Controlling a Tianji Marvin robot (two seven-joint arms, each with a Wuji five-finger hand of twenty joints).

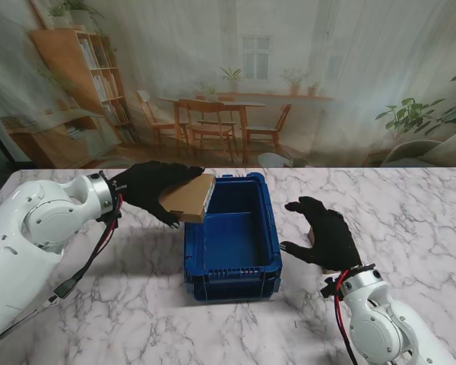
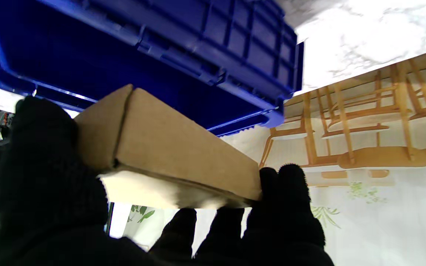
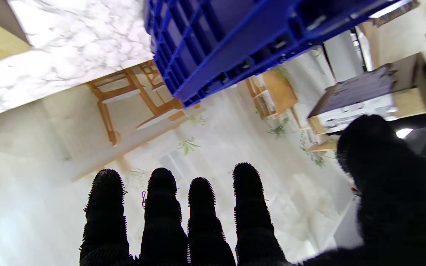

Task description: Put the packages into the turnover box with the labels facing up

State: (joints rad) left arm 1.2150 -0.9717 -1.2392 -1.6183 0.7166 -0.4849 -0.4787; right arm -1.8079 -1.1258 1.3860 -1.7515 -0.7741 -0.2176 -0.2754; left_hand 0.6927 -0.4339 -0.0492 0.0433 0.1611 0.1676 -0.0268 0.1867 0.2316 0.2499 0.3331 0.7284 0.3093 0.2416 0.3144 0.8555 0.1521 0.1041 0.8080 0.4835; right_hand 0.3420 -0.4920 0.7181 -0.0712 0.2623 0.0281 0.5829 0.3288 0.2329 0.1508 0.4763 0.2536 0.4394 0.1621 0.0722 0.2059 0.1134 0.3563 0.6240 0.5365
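A brown cardboard package [image 1: 188, 197] hangs tilted over the left rim of the blue turnover box [image 1: 267, 228], held by my left hand [image 1: 148, 188], black-gloved, with the thumb on its near edge and fingers over the far edge. In the left wrist view the package [image 2: 168, 147] shows plain cardboard toward the box [image 2: 198, 55]; a pale face is turned toward my palm. The right wrist view shows the package [image 3: 368, 96] with a dark printed face. My right hand [image 1: 325, 234] hovers to the right of the box with fingers [image 3: 163, 207] spread, holding nothing. The box interior looks empty.
The white marble table [image 1: 410, 220] stretches around the box on all sides. A printed backdrop of shelves, chairs and plants [image 1: 228, 91] stands behind the table's far edge. A small tan object peeks from under my right hand, too hidden to identify.
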